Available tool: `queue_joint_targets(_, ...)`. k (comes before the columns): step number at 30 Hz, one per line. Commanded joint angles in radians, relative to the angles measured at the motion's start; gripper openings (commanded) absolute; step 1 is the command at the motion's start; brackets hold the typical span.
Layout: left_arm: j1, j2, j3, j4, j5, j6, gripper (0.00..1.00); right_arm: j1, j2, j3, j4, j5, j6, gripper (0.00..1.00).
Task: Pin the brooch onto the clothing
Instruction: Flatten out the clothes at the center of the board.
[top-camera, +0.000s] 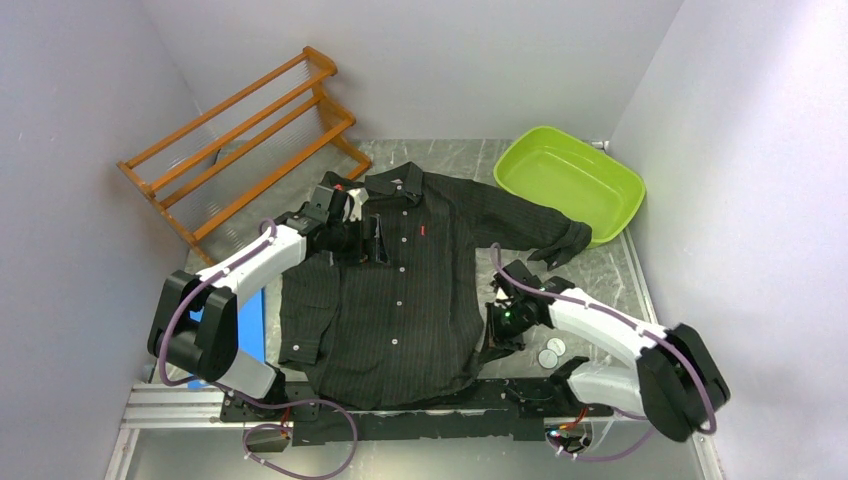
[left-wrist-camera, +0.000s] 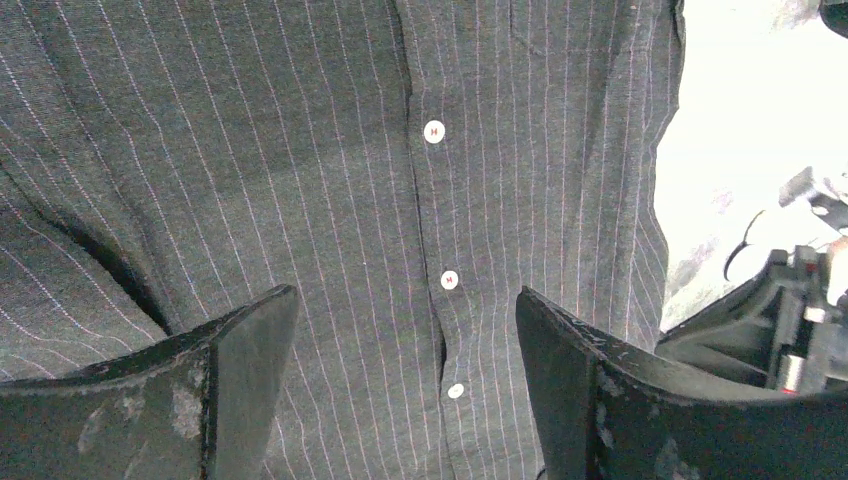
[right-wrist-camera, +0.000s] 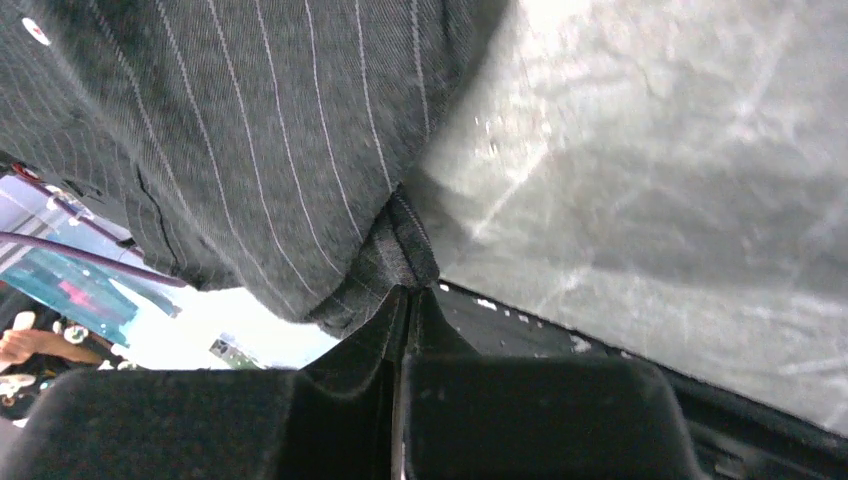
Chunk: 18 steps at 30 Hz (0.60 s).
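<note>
Left fingers (left-wrist-camera: 240, 370) spread above shirt (left-wrist-camera: 250, 150), right fingers (right-wrist-camera: 520, 410) pinching its edge (plain only from wrist view)

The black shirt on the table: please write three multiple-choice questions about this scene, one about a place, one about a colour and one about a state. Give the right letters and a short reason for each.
1. Where is the green tub?
A. beyond a sleeve of the shirt, at the far right
B. on the chest of the shirt
C. at the near edge, between the two arms

2. What colour are the buttons of the shirt?
A. red
B. green
C. white

3. In what state is the right hand?
A. open above the tub
B. shut on an edge of the shirt
C. shut on nothing

Answers:
1 A: the top view shows the tub just past the sleeve cuff.
2 C: the left wrist view shows white buttons.
3 B: the right wrist view shows it pinching the cloth.
</note>
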<state>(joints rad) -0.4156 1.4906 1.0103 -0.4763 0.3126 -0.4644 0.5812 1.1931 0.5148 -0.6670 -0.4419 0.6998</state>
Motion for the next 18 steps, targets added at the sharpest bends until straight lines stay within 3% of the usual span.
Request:
queue_joint_targets(1,-0.003,0.009,0.026,0.017,-0.026,0.016,0.85,0.007,-0.156,0.007,-0.171,0.075,0.084,0.00)
queue_joint_targets(9,-0.002,0.044,0.035,0.012,-0.066,0.029,0.86,0.013,-0.379,0.067,-0.432,0.265,0.167,0.00)
queue_joint_targets(18,0.016,-0.001,0.063,-0.016,-0.152,0.043,0.88,0.011,-0.613,-0.009,-0.528,0.232,0.360,0.00)
